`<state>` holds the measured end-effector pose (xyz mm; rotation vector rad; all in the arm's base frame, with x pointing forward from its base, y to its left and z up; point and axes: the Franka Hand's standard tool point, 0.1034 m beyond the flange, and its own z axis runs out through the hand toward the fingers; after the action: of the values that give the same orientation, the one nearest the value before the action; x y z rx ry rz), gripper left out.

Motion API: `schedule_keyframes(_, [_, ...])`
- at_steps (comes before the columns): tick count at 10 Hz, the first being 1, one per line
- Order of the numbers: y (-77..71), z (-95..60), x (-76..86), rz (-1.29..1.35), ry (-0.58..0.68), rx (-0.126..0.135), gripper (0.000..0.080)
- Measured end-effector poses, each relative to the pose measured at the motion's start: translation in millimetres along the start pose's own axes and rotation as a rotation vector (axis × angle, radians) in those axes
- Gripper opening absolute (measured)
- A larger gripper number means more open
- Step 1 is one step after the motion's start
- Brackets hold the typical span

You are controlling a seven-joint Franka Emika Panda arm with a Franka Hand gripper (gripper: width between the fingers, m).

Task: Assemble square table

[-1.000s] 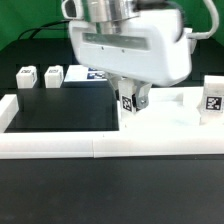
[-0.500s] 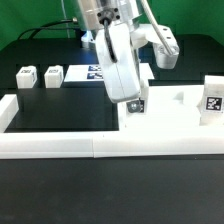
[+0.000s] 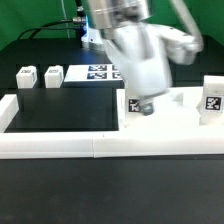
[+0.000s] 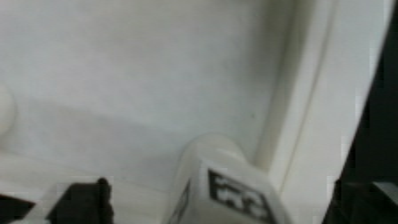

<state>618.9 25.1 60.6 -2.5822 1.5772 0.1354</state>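
Note:
The white square slab (image 3: 178,116) lies flat at the exterior view's right, inside the white rail. A white tagged leg block (image 3: 133,104) stands on the slab's left part. My gripper (image 3: 141,99) hangs over that leg, blurred by motion. In the wrist view the leg (image 4: 231,188) sits between my two dark fingertips (image 4: 82,203), with a gap on each side, so my gripper (image 4: 231,206) is open. The slab (image 4: 125,90) fills the wrist view. Two leg blocks (image 3: 25,77) (image 3: 53,75) stand at the left, and another leg (image 3: 211,97) at the far right.
The long white border rail (image 3: 60,147) runs along the front and up the left side. The marker board (image 3: 100,72) lies at the back behind the arm. Black table surface (image 3: 60,108) shows inside the rail at the left.
The wrist and gripper have turned about the vertical axis over the leg, showing a broad face, then a narrow one, then turned further. The leg under it has stayed nearly in place.

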Motion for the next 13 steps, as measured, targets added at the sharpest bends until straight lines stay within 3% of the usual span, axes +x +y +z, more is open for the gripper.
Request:
schedule_keyframes(3, [1.2, 0.7, 1.6, -0.231, 0.001, -0.001, 0.0649])
schedule_keyframes(4, [4.9, 2.1, 3.3, -0.424, 0.027, -0.04, 0.0649])
schedule_keyframes(6, [4.3, -0.2, 7.7, -0.766, 0.063, -0.086, 0.0649])
schedule_keyframes(7, [-2.1, -2.1, 9.8, -0.904, 0.104, -0.079, 0.0649])
schedule_keyframes(8, [-1.2, -0.8, 9.5, -0.874, 0.102, -0.076, 0.0644])
schedule_keyframes(9, [-0.8, -0.6, 10.0, -0.873, 0.102, -0.077, 0.0474])
schedule_keyframes(10, [1.3, -1.3, 13.9, -0.829, 0.107, -0.078, 0.0474])
schedule_keyframes(11, [3.1, -1.6, 17.1, -0.751, 0.111, -0.077, 0.0286])
schedule_keyframes(13, [3.5, -0.9, 17.4, -0.615, 0.115, -0.069, 0.0282])
